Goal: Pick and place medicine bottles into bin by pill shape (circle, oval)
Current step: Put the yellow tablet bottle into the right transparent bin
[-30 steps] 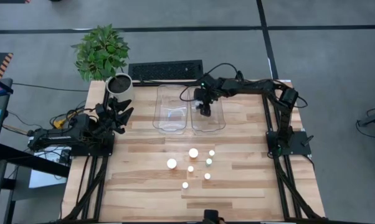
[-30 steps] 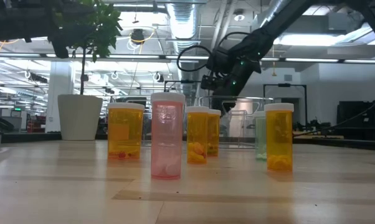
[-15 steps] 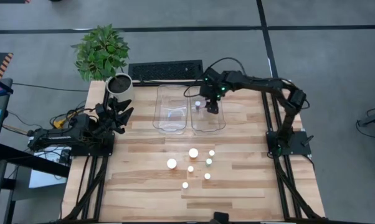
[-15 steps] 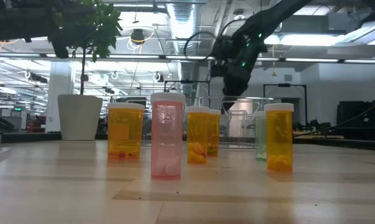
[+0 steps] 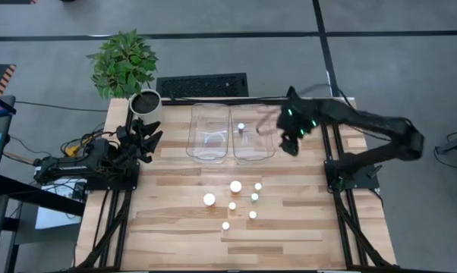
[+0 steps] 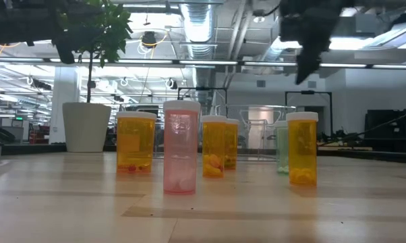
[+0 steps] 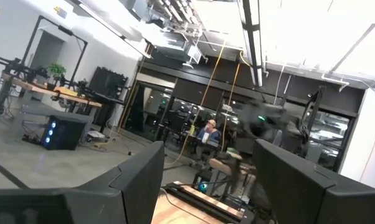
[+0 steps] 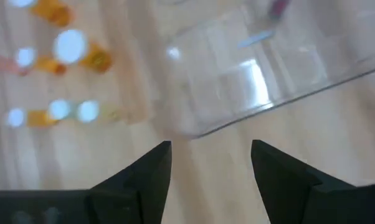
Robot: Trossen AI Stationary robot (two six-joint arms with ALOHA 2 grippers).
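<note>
Several white-capped medicine bottles (image 5: 235,186) stand upright on their bases in a loose group at the table's middle; in the low view they show as orange ones (image 6: 135,142), a pink one (image 6: 181,147) and a green one (image 6: 282,146). One more bottle (image 5: 241,127) stands in the right clear bin (image 5: 263,154). My right gripper (image 5: 291,140) is open and empty, in the air just right of that bin. It also shows in its own wrist view (image 8: 209,163). My left gripper (image 5: 146,136) waits open at the table's left edge.
A second clear bin (image 5: 208,135) stands left of the first, at the table's far middle. A white plant pot (image 5: 146,102) with a green plant stands at the far left corner. A black slab (image 5: 202,85) lies behind the bins. Bare wood shows near the front edge.
My right gripper has gone up and toward the table's right edge, from over the right bin to beside it. A white-capped bottle that was hidden under the gripper now stands alone in that bin. The bottles on the table have stayed put.
</note>
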